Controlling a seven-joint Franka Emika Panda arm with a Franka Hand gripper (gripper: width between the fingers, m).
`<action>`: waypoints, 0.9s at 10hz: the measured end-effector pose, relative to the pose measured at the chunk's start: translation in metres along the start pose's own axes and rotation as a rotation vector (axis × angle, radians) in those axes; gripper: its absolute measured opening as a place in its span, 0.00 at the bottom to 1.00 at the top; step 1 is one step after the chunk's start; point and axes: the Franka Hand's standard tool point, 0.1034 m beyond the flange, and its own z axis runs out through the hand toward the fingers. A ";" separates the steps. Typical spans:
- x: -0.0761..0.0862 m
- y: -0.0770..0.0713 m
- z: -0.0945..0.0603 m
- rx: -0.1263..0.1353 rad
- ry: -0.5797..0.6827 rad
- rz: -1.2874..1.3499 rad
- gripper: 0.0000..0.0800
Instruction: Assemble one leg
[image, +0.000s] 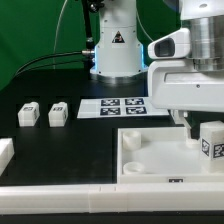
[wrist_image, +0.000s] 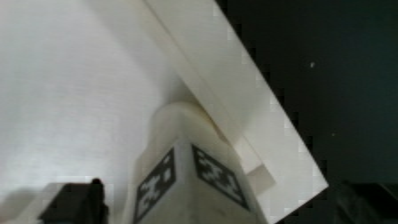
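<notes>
A leg (image: 211, 140), a small white block with black-and-white tags, stands upright in the corner of the large white panel (image: 150, 160) at the exterior view's right. My gripper (image: 204, 128) hangs over it, open. In the wrist view the leg (wrist_image: 185, 160) rises between the two dark fingers (wrist_image: 71, 203), with a gap on each side, and the panel (wrist_image: 71, 90) lies beneath it. Two more legs (image: 29, 114) (image: 58, 113) lie on the black table at the exterior view's left.
The marker board (image: 118, 105) lies flat behind the panel, in front of the robot's base (image: 112, 50). A white block (image: 5, 153) sits at the left edge and a long white bar (image: 70, 200) runs along the front.
</notes>
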 end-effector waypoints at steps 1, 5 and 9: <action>0.001 0.001 0.000 -0.007 0.003 -0.121 0.81; 0.001 -0.001 -0.001 -0.044 0.016 -0.500 0.81; 0.001 -0.001 -0.001 -0.055 0.016 -0.626 0.81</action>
